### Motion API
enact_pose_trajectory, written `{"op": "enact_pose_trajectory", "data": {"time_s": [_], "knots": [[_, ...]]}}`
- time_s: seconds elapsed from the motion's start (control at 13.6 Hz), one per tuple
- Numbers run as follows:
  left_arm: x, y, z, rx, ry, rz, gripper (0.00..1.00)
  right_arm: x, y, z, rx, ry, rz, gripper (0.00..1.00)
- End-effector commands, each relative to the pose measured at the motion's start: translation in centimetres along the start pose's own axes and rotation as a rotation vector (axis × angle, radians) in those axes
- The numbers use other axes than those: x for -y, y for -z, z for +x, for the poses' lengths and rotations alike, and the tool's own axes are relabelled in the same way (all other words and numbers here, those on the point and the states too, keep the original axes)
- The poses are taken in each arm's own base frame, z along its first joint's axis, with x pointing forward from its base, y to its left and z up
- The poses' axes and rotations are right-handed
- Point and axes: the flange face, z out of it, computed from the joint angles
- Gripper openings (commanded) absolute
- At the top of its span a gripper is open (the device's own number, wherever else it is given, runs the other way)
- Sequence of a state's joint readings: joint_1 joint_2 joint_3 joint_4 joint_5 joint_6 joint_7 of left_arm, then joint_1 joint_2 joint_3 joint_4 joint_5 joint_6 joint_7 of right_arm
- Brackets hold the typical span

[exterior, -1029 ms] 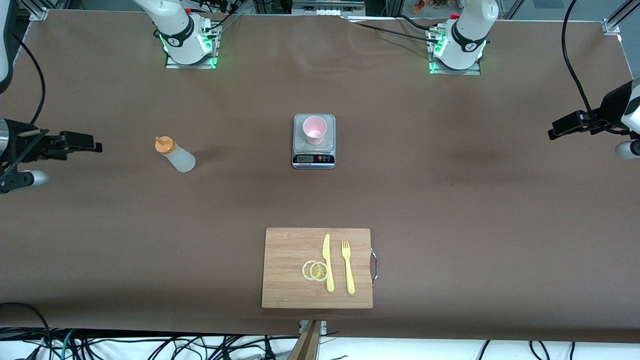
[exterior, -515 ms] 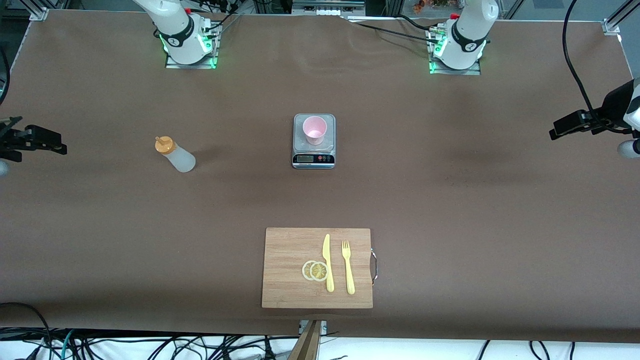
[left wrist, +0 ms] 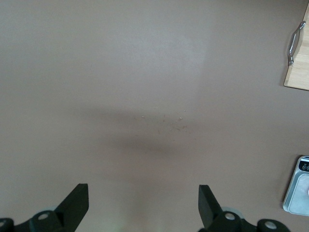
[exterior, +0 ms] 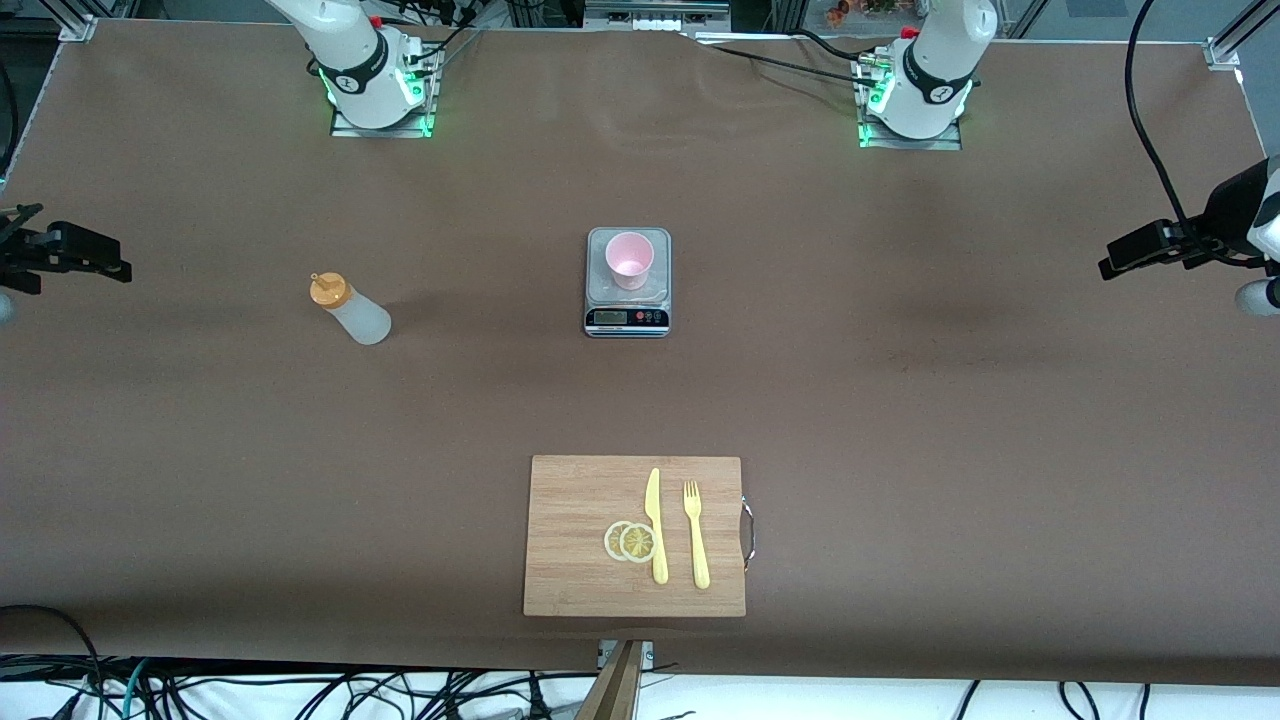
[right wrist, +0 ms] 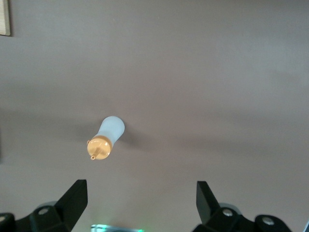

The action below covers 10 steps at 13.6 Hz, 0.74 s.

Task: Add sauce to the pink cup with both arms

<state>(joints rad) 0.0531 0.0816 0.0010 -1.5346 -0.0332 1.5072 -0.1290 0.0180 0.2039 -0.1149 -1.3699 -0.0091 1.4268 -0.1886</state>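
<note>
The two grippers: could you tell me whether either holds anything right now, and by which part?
Nothing is held. The left gripper and right gripper are both open; the sauce bottle stands untouched on the table.

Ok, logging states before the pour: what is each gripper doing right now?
Left gripper: open, empty, over bare table at the left arm's end.
Right gripper: open, empty, above the sauce.

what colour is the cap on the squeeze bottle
Orange, on the small translucent whitish plastic squeeze bottle; the right wrist view shows the orange nozzle cap best.
</note>
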Motion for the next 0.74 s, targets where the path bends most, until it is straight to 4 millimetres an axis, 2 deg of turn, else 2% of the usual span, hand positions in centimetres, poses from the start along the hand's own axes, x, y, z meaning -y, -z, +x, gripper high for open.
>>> {"op": "enact_pose_trajectory", "data": {"time_s": [0.0,0.15,0.29,0.66], "knots": [[-0.1,0.6,-0.3,-0.007,0.005,-0.020,1.00,0.8,-0.3,-3.3,0.053,-0.079,0.009,1.00],[-0.1,0.5,-0.3,-0.005,0.006,-0.020,1.00,1.5,-0.3,-3.4,0.048,-0.063,0.002,1.00],[-0.1,0.6,-0.2,-0.008,0.005,-0.020,1.00,1.9,-1.4,-2.3,0.071,-0.055,0.003,1.00],[-0.2,0.5,-0.2,-0.006,0.005,-0.023,1.00,1.7,-1.3,-1.2,0.064,-0.052,0.000,1.00]]}}
